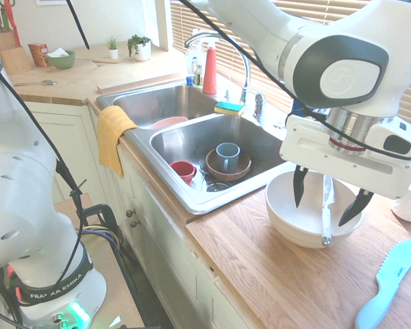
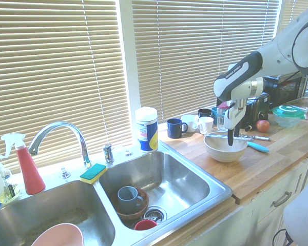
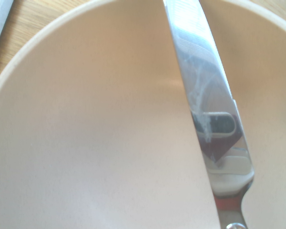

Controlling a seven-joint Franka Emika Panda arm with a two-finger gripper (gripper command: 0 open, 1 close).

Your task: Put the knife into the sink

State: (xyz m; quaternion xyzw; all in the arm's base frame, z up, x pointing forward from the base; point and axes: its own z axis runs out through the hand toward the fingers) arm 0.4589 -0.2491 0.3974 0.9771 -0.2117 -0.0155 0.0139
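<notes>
In the first exterior view, the black-fingered pincer (image 1: 320,215) is being held wide open over the wide white bowl (image 1: 294,223), with nothing being gripped. Between its spread fingers, the slim silvery table knife (image 1: 327,212) is being supported across the bowl, its handle being pointed towards 6 o'clock. The bowl is being carried by the light wooden bench (image 1: 240,267). At 4 o'clock from it, a teal serrated plastic knife (image 1: 390,279) is being shown. At 10 o'clock, the double-basin stainless-steel sink (image 1: 171,147) is being occupied by a blue-grey mug (image 1: 227,157) in a brown bowl (image 1: 241,171) and a red mug (image 1: 183,171).

In the second exterior view, the sink is being seen at 8 o'clock from the white bowl, and a yellow-and-green sponge (image 2: 93,173) is being supported on the divider's faucet end. The pincer is being positioned above the bowl.

In the wrist view, the table knife's shiny blade is being seen close up, the bowl's pale interior being crossed by it.
</notes>
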